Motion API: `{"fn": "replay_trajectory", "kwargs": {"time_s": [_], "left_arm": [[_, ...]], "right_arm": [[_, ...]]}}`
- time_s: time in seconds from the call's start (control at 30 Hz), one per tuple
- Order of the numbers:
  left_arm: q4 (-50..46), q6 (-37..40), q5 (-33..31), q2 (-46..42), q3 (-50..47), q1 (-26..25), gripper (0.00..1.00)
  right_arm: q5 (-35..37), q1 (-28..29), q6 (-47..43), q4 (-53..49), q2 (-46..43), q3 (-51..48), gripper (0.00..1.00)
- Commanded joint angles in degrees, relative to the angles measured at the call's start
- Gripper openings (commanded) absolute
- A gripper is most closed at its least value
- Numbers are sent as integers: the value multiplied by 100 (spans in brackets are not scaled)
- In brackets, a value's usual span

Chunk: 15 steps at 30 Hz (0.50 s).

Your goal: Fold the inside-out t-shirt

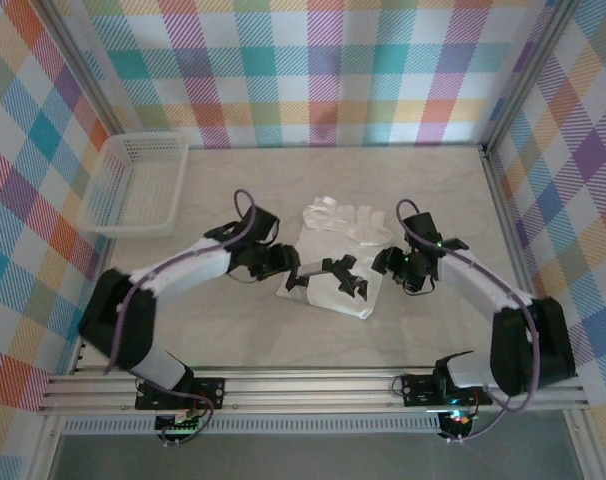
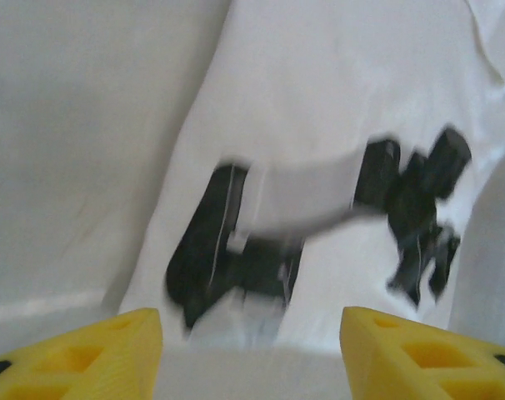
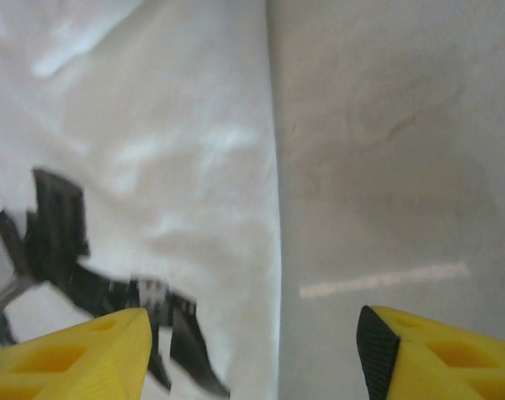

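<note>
Yellow fingers (image 2: 94,358) of left gripper (image 2: 251,354) spread wide, nothing held. Right gripper (image 3: 252,354) likewise agape and empty. Both sit low on opposite sides of the shirt (image 1: 333,240), probably lining up to pinch its side edges for a fold. Shirt lies mid-table (image 1: 233,330), dark print showing, far end rumpled. Left: cloth dead ahead of the fingers. Right: shirt edge runs between the fingers, with cloth left and bare table right.
</note>
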Motion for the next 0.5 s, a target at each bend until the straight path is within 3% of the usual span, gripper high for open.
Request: {"fn": "replay_trajectory", "kwargs": {"time_s": [0.0,0.1,0.23,0.3,0.47], "left_arm": [[-124,525,-120,925,459,31,53],[-448,701,-119,1337,617,1,51],[-614,676,-139,1249,83,-140,30],[-579,447,-155,991,-559,-202,21],[-364,-142,43,-240,-2016,-346,17]], "right_arm": [[-27,13,-32,349,795,505,62],[-305,92,-411,483,1388,935,59],[-432,285,-1200,178,2121,1643,56],[-644,356,-1481,147,2389,1905,51],[-1002,626,-1809,57,2717,2144,48]]}}
